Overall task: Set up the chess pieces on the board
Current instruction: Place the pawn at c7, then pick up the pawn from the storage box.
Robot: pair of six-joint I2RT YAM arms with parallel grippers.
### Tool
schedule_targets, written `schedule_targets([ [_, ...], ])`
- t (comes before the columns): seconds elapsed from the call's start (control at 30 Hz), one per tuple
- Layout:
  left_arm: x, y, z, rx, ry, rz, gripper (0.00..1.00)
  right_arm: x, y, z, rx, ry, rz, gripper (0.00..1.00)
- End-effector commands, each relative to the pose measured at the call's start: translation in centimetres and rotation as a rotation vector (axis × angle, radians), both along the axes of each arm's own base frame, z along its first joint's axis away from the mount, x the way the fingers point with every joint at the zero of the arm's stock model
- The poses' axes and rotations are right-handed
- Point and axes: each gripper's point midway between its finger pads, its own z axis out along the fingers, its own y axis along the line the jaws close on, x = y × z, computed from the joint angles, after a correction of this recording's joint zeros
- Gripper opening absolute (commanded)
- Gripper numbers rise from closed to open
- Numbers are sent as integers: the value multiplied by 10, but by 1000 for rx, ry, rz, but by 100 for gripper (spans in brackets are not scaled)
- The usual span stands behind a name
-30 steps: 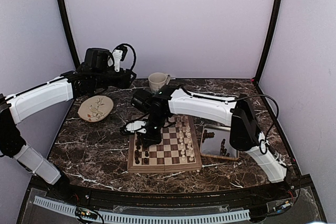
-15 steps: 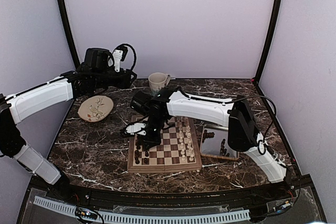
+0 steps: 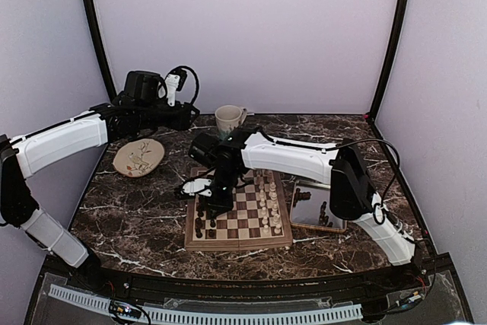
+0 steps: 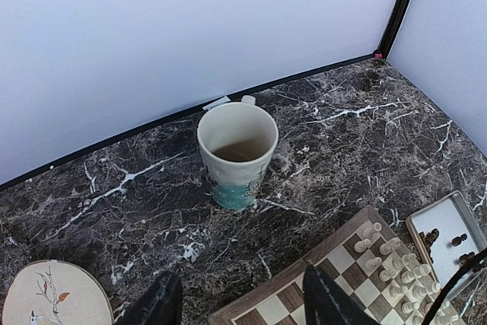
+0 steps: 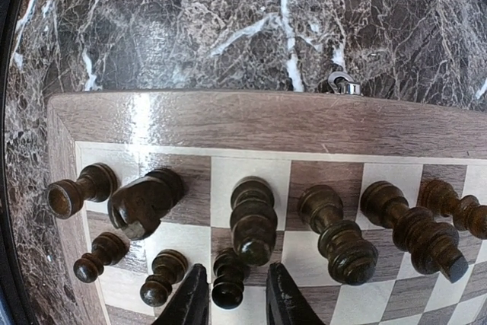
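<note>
R end effector [image 5: 232, 294]: fingers [image 5: 190, 302] straddle a dark pawn [image 5: 228, 279] standing in the 2nd row of the board [image 5: 266, 119]. A slim gap shows on one side, so can't tell if the pads pinch it or just flank it. L end effector [image 4: 242, 291] is parted wide w/ nothing in it, hovering over the desk [image 4: 152, 195] near the mug [image 4: 237, 150].

Most dark chess pieces [image 5: 338, 237] stand in two rows along the board's left side in the top view: back row by the border, pawns in front w/ gaps. A few dark ones lie in the metal tray [image 3: 303, 202] right of the board. White chessmen [image 3: 268, 202] line the opposite side.

Risks, my read: neighbours are v. close. A bishop-like piece [image 5: 253, 222] is right behind the pawn, and a second pawn [image 5: 163, 279] is just beside it. Sideways drift or a wide finger opening prob. tips one, then the row goes domino. A pad dragging on lift-off could also topple the pawn.

Pose: R arm [image 3: 297, 159] is stretched from its base across the board, wrist bent down over the dark side. L arm [image 3: 61, 142] is raised toward back-left, above the plate [image 3: 139, 156], well apart from the board.
</note>
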Motion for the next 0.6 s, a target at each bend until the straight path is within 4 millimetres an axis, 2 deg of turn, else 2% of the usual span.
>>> schedule_targets([
  [0.0, 0, 0, 5, -12, 1, -7, 56, 4, 6, 44, 84, -53, -7, 28],
  [0.13, 0, -1, 2, -5, 7, -9, 56, 12, -5, 70, 108, -84, -31, 29],
  [0.3, 1, -3, -3, -4, 17, -17, 56, 25, -37, 93, 124, -97, -87, 30],
  [0.4, 1, -3, -4, -4, 21, -20, 56, 31, -74, 92, 85, -88, -136, 30],
  [0.57, 1, -5, -7, -5, 30, -26, 56, 42, -147, 82, 42, -65, -263, 29],
])
